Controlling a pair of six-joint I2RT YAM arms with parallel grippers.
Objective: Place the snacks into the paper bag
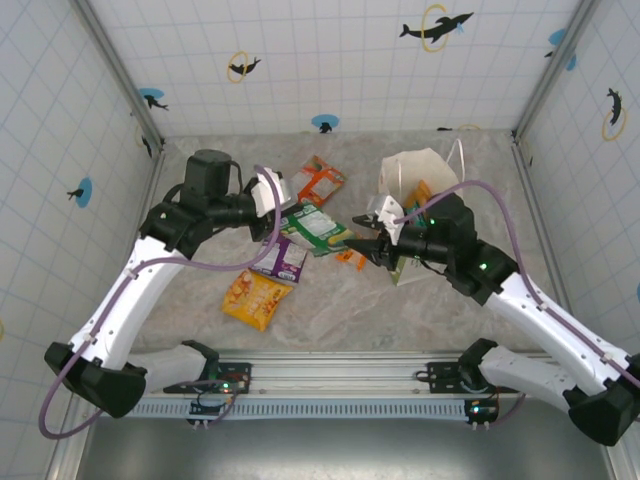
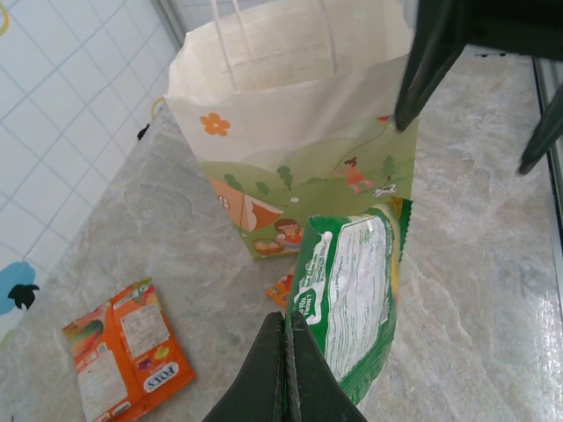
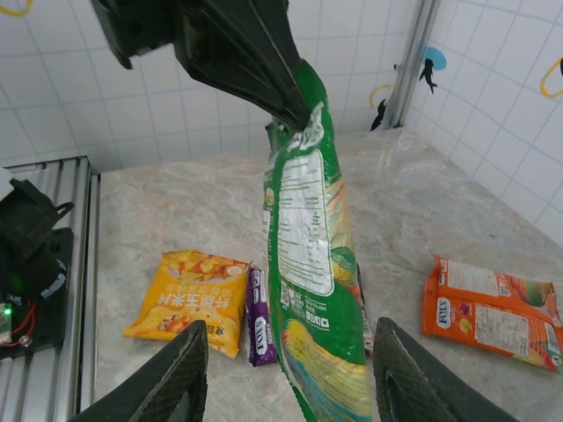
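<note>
My left gripper (image 2: 288, 330) is shut on the edge of a green snack packet (image 2: 352, 299), which hangs lifted off the table (image 1: 318, 228). My right gripper (image 3: 290, 327) is open, its fingers (image 3: 167, 378) either side of the packet's lower end without touching it. The cream paper bag (image 1: 420, 180) stands upright and open behind the right gripper (image 1: 362, 240). On the table lie an orange-white packet (image 1: 320, 180), a purple packet (image 1: 283, 260), a yellow-orange packet (image 1: 256, 299) and a small orange packet (image 1: 350, 257).
The marble-look table (image 1: 330, 320) is walled by tiled panels on three sides. A metal rail with the arm bases (image 1: 330, 375) runs along the near edge. The bag's loop handles (image 2: 230, 44) stand up above its mouth.
</note>
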